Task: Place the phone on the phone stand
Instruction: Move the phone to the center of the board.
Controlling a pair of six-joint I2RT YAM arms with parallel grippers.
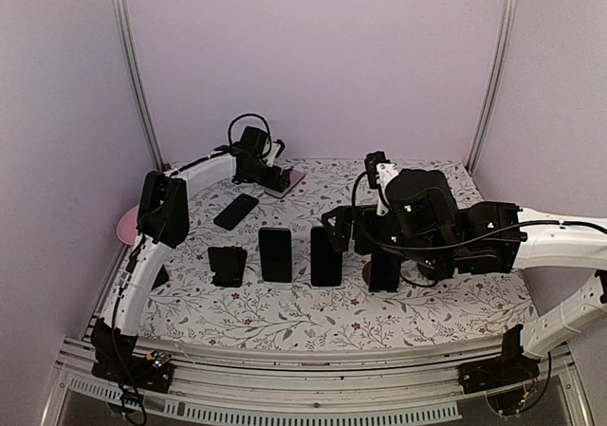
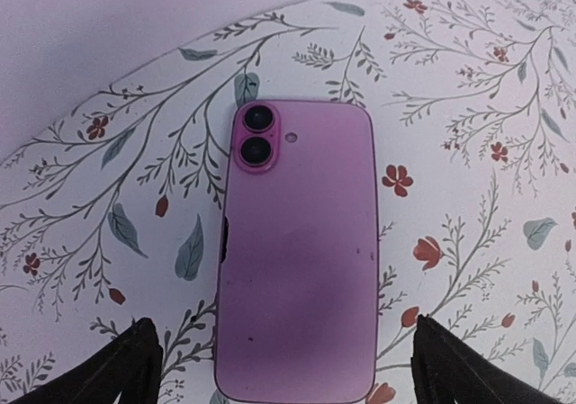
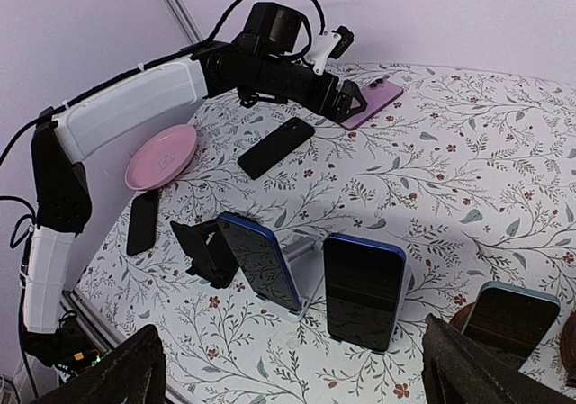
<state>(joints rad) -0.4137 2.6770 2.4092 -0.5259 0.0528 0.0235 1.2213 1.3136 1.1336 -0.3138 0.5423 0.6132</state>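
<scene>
Fingers (image 2: pixel 126 372) of the left gripper (image 2: pixel 290 372) stood spread wide, one at each side of the near end of a pink phone (image 2: pixel 297 251). A strip of cloth showed between each tip and the phone's edge, and nothing was gripped. The phone lay flat, back upward, with its twin lenses at the far end. It rested on the floral tablecloth (image 2: pixel 468 152) close to the back wall.

The right gripper (image 3: pixel 290 368) had its fingers equally wide apart and held nothing. Ahead of it, three dark-screened phones leaned on stands in a row: the left (image 3: pixel 261 260), the middle (image 3: pixel 364 289) and the right (image 3: pixel 508 318). An empty black phone stand (image 3: pixel 205 251) stood just left of that row, well apart from the pink phone. A black phone (image 3: pixel 276 147) lay flat between the row and the pink phone. A pink plate (image 3: pixel 162 157) sat at the table's left edge, with another dark phone (image 3: pixel 142 221) flat near it.
</scene>
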